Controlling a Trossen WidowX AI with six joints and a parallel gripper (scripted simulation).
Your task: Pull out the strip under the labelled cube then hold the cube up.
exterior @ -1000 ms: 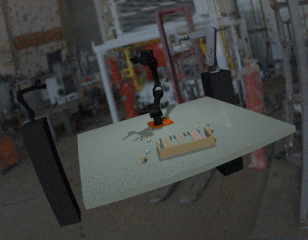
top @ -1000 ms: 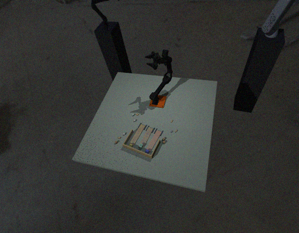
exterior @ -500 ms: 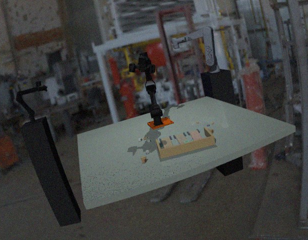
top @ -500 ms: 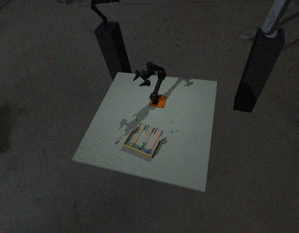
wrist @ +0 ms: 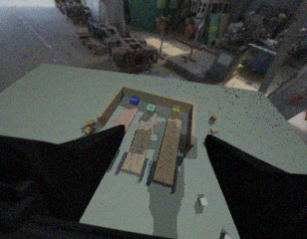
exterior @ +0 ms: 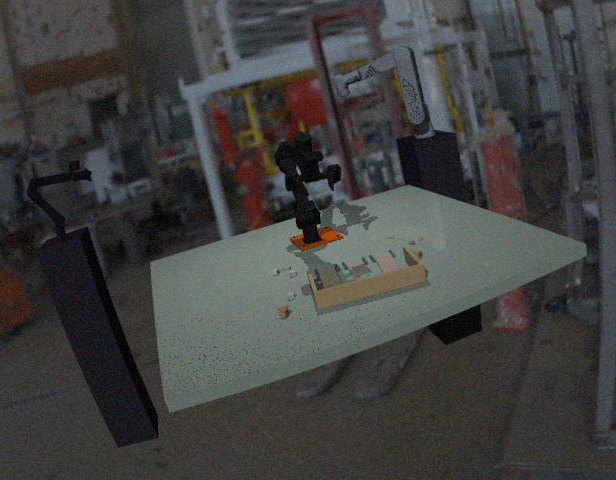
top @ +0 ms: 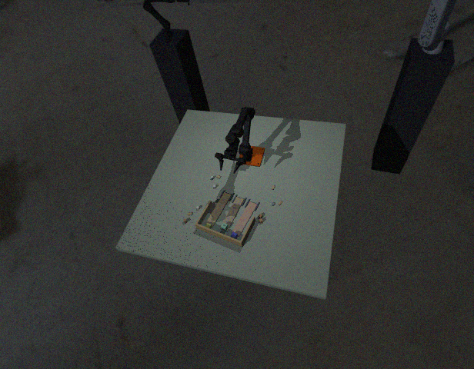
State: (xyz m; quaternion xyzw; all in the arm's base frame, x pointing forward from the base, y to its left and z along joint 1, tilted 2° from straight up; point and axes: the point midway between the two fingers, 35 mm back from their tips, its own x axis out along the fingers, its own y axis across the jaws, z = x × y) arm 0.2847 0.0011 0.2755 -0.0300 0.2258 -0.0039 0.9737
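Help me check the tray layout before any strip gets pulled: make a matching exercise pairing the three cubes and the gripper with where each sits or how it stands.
Things:
1. blue cube
2. green cube
3. yellow cube
4. gripper

Places or states:
A. open and empty, above the table
B. at the far end of the brown strip
C. at the far end of the pink strip
D. at the far end of the middle strip

Pairs: 1-C, 2-D, 3-B, 4-A

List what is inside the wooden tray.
The wooden tray holds three strips side by side and three small cubes at its far wall: blue cube, green cube, yellow cube. No label is legible.
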